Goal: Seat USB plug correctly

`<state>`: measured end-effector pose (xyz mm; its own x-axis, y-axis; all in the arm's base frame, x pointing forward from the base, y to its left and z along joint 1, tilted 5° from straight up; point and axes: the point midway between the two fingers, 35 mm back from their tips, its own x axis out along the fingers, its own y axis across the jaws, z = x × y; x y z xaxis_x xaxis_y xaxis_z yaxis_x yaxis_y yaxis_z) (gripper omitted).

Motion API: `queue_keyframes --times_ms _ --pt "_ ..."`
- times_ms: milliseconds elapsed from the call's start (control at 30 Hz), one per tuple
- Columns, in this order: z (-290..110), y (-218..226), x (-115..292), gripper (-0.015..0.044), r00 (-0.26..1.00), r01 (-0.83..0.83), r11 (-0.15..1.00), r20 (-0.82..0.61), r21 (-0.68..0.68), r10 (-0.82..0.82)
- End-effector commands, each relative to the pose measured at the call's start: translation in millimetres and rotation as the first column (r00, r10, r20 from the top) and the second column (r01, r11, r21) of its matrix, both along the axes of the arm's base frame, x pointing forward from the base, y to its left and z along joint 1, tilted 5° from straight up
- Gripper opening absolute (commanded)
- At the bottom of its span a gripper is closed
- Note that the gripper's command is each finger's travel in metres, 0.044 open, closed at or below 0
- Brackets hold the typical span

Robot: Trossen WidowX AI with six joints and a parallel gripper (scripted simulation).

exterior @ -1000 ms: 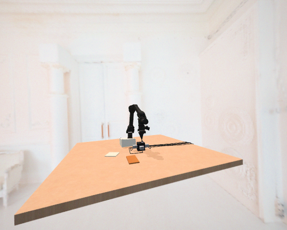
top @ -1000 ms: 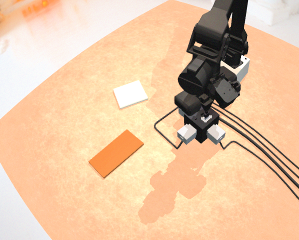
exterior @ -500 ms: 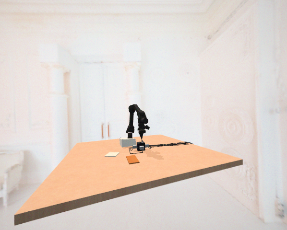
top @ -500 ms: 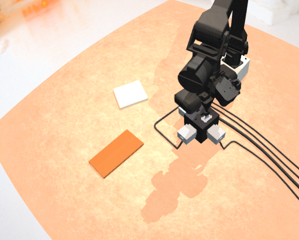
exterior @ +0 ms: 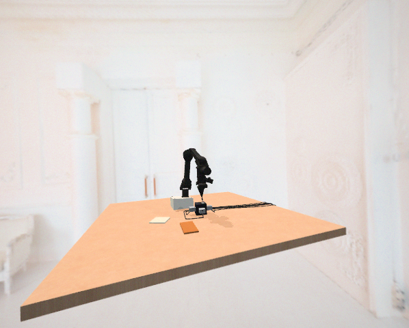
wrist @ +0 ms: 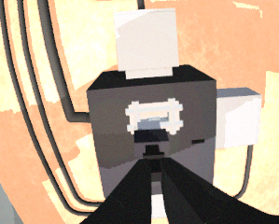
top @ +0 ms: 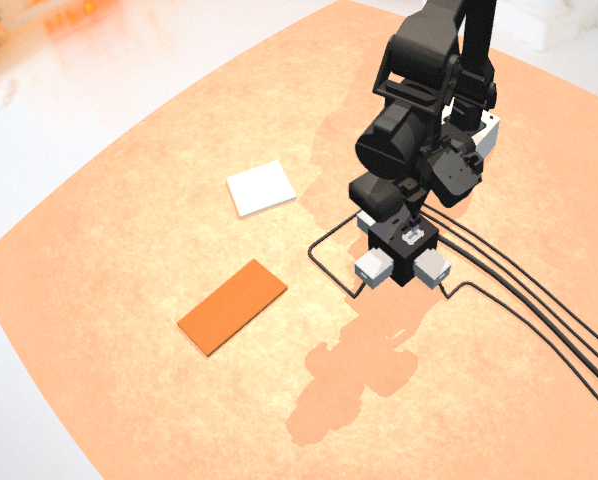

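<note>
The black power cube (top: 384, 240) (exterior: 197, 208) (wrist: 112, 145) stands on the table. Its top socket has a pale outline (top: 414, 240) (wrist: 150, 106). My gripper (top: 415, 210) (exterior: 202, 198) (wrist: 154, 167) is above the cube, shut on the small black USB plug (wrist: 150, 135), with the fingertips closed at its rear part. The plug's silver metal end shows between its black body and the socket, and part of the socket opening shows beyond it in the wrist view. The fingers partly hide the plug. I cannot tell whether the metal tip is still inside the socket.
Pale blocky plugs (top: 374, 267) (top: 432, 268) (wrist: 146, 42) (wrist: 238, 122) stick out of the cube's sides. Black cables (top: 516, 279) (wrist: 50, 61) run over the table. A white slab (top: 261, 188) (exterior: 159, 220) and an orange slab (top: 232, 307) (exterior: 189, 227) lie apart from the cube.
</note>
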<state>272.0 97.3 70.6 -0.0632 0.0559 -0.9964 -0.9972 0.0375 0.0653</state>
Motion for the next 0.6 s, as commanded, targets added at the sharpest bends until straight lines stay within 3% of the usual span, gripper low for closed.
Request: queue_keyframes --times_ms 0,567 --pt "5.9 0.3 2.3 0.0000 1.000 -0.003 1.000 0.009 0.003 0.003" --pt "14.3 -0.2 2.7 0.0000 1.000 -0.003 1.000 0.009 0.003 0.003"
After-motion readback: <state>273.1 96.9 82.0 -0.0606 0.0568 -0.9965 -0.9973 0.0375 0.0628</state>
